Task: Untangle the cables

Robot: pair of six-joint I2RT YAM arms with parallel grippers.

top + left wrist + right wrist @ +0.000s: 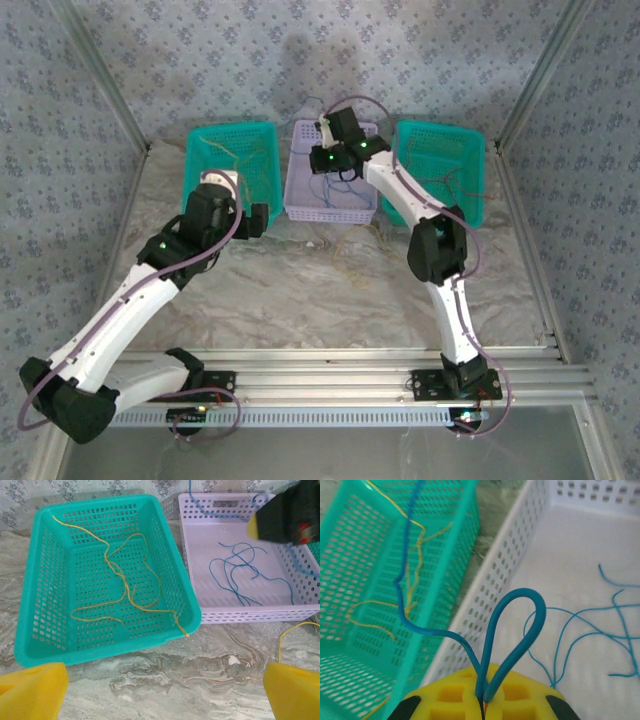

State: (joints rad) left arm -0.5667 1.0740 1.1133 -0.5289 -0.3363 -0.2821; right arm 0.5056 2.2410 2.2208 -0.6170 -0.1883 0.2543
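Smooth-sheathed blue cable (pixel 540 614); perforated plastic teal basket (pixel 45 590), lilac basket (pixel 250 614); marbled table (pixel 165 675)

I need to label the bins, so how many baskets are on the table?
3. The left teal basket sits on the left, the lavender basket in the middle, the right teal basket on the right, side by side. None seems hidden.

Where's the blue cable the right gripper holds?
The blue cable is looped in the right gripper over the lilac basket, beside the left teal basket.
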